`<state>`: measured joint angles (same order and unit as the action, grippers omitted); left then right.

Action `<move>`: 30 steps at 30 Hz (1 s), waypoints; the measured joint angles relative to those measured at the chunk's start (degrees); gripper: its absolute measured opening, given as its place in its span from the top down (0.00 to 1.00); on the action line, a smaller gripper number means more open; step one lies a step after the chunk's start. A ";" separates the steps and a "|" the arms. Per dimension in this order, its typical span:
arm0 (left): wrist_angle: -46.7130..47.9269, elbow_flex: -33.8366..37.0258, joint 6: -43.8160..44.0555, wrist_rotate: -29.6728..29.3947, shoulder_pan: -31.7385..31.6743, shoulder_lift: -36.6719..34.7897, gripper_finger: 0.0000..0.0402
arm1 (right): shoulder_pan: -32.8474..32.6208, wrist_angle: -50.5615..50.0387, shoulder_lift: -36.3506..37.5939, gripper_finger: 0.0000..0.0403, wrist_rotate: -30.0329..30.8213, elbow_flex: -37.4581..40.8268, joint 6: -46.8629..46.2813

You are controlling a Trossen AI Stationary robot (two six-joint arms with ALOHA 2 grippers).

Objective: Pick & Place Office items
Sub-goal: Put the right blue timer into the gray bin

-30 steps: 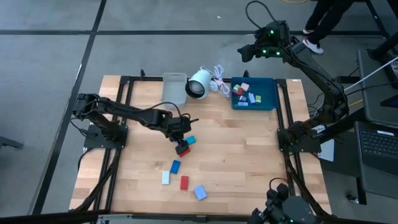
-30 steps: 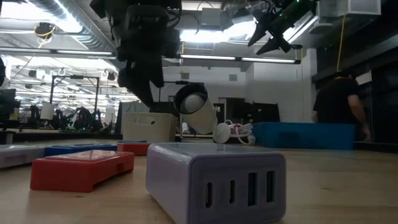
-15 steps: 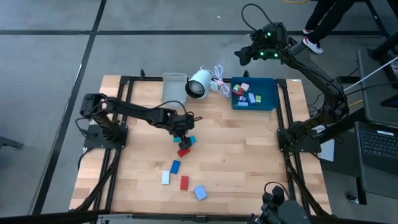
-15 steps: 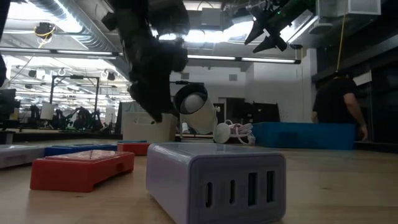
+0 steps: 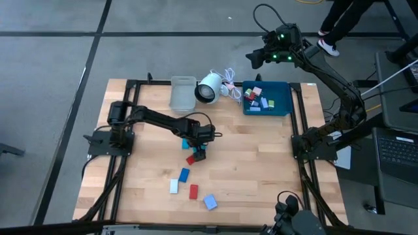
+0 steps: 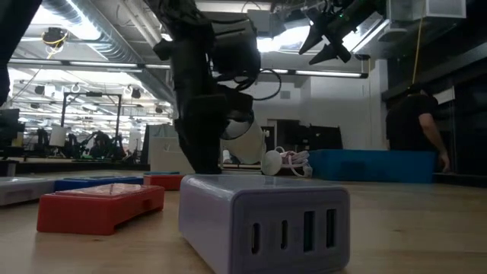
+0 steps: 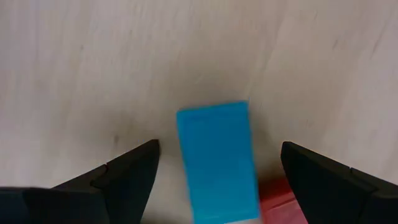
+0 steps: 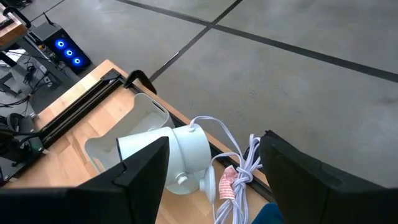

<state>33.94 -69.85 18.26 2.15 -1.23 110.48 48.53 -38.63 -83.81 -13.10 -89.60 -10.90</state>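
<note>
My left gripper (image 5: 198, 150) points down over the middle of the table, open. In the left wrist view its fingers (image 7: 219, 147) stand on either side of a light-blue block (image 7: 217, 162) lying flat on the wood, with a gap on each side. A red block (image 7: 280, 198) lies against that block's end. In the high view the light-blue block (image 5: 188, 143) and red block (image 5: 192, 159) show beside the gripper. My right gripper (image 5: 255, 57) waits open high beyond the far edge, to the right of the white round object (image 8: 180, 155).
Near the front edge lie a blue block (image 5: 185, 174), a white one (image 5: 174, 186), a red one (image 5: 194, 191) and a pale ported block (image 5: 209, 202). At the far edge stand a grey bin (image 5: 183, 91), the corded white round object (image 5: 209, 88) and a blue tray (image 5: 282, 104) with several pieces.
My left arm has swung toward the table's right, and its gripper has come down from well above the table onto the light-blue block. The blocks have stayed where they were.
</note>
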 joint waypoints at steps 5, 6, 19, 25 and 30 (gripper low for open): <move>1.19 -0.25 4.24 -0.42 0.17 0.91 0.18 | 0.00 -0.02 0.00 0.37 0.12 0.02 0.02; 1.48 -0.26 4.91 -1.09 0.22 0.98 0.18 | 0.00 0.00 0.00 0.37 0.15 0.02 0.02; 2.06 -0.03 7.25 -1.57 -0.61 1.09 0.62 | 0.00 0.00 0.00 0.37 0.20 0.02 -0.44; 0.77 -0.25 8.67 0.01 -1.46 0.87 0.63 | 0.00 0.00 0.00 0.37 0.18 0.02 -0.59; 1.22 -2.22 8.31 2.92 -3.19 0.65 0.63 | 0.00 -0.01 0.00 0.37 0.17 0.02 -0.59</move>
<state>35.16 -72.07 26.57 5.07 -4.43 111.13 48.53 -38.64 -83.81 -12.93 -89.58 -11.49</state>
